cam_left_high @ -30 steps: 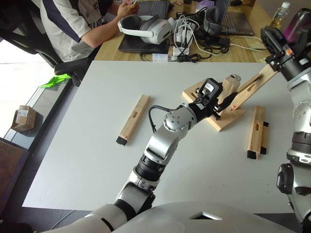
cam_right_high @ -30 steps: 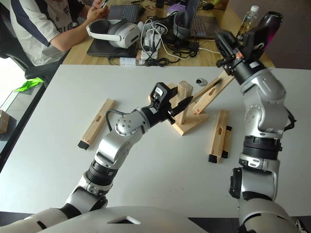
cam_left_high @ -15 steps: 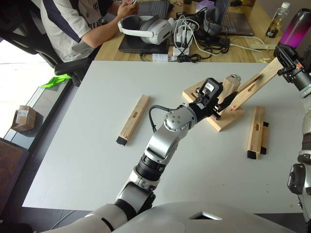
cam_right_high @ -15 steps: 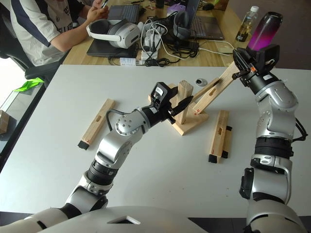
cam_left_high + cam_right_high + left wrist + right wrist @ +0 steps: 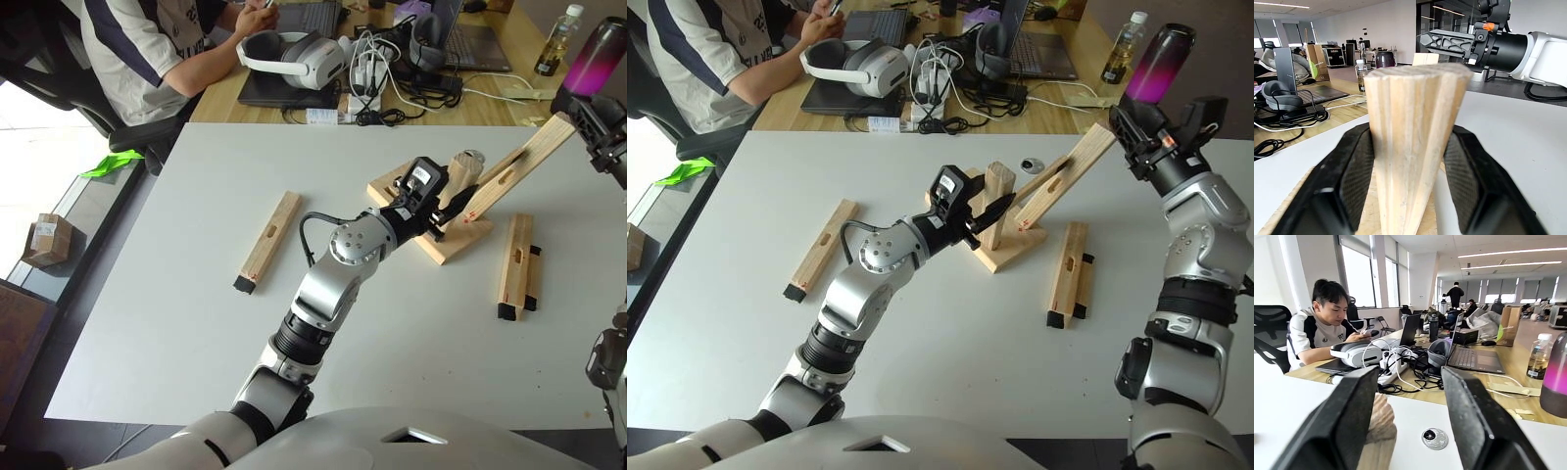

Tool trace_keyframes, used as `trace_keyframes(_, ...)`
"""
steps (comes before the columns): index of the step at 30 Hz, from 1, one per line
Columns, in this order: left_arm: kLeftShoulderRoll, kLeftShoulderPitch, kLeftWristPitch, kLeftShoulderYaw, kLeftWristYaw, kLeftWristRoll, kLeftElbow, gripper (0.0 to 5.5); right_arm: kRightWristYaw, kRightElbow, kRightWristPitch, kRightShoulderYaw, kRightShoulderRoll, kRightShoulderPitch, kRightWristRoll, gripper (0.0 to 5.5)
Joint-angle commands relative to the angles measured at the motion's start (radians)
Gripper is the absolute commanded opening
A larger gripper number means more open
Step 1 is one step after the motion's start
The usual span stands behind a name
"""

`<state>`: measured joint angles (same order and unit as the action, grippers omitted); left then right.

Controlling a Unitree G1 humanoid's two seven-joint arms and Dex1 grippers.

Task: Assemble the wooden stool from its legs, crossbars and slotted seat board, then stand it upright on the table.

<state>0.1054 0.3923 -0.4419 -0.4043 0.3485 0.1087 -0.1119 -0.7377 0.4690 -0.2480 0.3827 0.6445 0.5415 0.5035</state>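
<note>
Roughly at the middle of the white table (image 5: 176,294) we find the seat board (image 5: 446,250) lying flat, with one leg (image 5: 997,191) standing upright on it. The left gripper (image 5: 449,204) is clamped on that leg near its top; in the left wrist view its black pads (image 5: 1354,181) press the wood from both sides. The gripper and its wrist cover the near-left part of the board.

A second, slotted leg (image 5: 509,171) leans at a slant, its foot on the board just beside the upright one. The upright leg and the left gripper hide where the foot sits, so we cannot tell whether it is in a slot. Its upper end lies at the mouth of the right gripper (image 5: 1129,137), whose fingers (image 5: 1347,431) are spread wide and grip nothing. We cannot tell whether one of them touches the wood.

On the right, near the board, two more wooden pieces (image 5: 516,264) lie flat side by side. Well apart on the left lies a single slotted leg (image 5: 269,240).

Behind the board a small round metal disc (image 5: 1031,164) rests on the table. On the wooden desk beyond it are a white headset (image 5: 294,54), a tangle of cables (image 5: 377,73), a clear bottle (image 5: 1120,47) and a purple flask (image 5: 1156,64), the flask just behind the right gripper.
</note>
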Motion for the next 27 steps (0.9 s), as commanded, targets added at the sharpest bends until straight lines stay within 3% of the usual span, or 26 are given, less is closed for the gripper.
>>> trace_keyframes(1, -0.009, -0.034, -0.043, 0.009, -0.009, 0.0, 0.046, 2.03, -0.044, 0.013, -0.098, 0.015, 0.019, -0.029, 0.037, 3.06)
trace_keyframes(5, -0.008, -0.032, -0.04, 0.009, -0.009, -0.001, 0.049, 2.03, -0.087, -0.019, -0.157, -0.011, 0.022, -0.04, 0.043, 3.67)
trace_keyframes(12, -0.007, -0.029, -0.033, 0.008, -0.007, -0.001, 0.054, 2.03, -0.087, 0.069, -0.108, -0.057, 0.024, 0.025, -0.033, 3.68)
trace_keyframes(27, -0.066, -0.008, -0.129, -0.02, 0.017, -0.032, 0.03, 2.03, -0.147, 0.399, -0.011, -0.096, 0.039, 0.174, -0.122, 1.23)
